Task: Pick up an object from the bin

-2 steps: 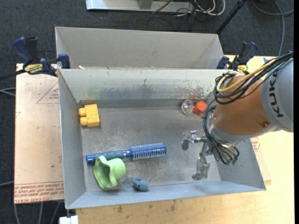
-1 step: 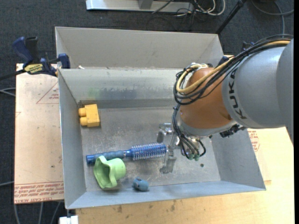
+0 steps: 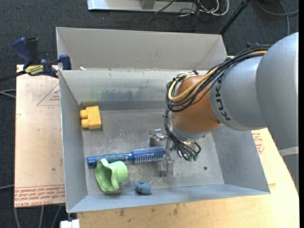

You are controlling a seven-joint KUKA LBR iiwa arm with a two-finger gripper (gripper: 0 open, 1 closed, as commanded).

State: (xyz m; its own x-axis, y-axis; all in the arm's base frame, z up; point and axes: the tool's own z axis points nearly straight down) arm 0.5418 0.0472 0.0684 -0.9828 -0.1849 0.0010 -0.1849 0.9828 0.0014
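Observation:
My gripper [image 3: 161, 153] hangs low over the middle of the bin floor, under the orange wrist cover. Its two metal fingers stand apart, one finger [image 3: 156, 138] behind and one in front of the right end of a blue brush [image 3: 142, 155]. The brush lies flat, bristle head to the right and handle running left toward the bin's left wall. The head's tip lies in the gap between the fingers, and the fingers are open around it. A light green cup [image 3: 110, 175] lies on its side just in front of the brush handle.
A yellow toy block [image 3: 90, 117] sits at the back left of the floor. A small blue-grey lump [image 3: 143, 188] lies near the front wall. The arm and its cables cover the right middle of the bin.

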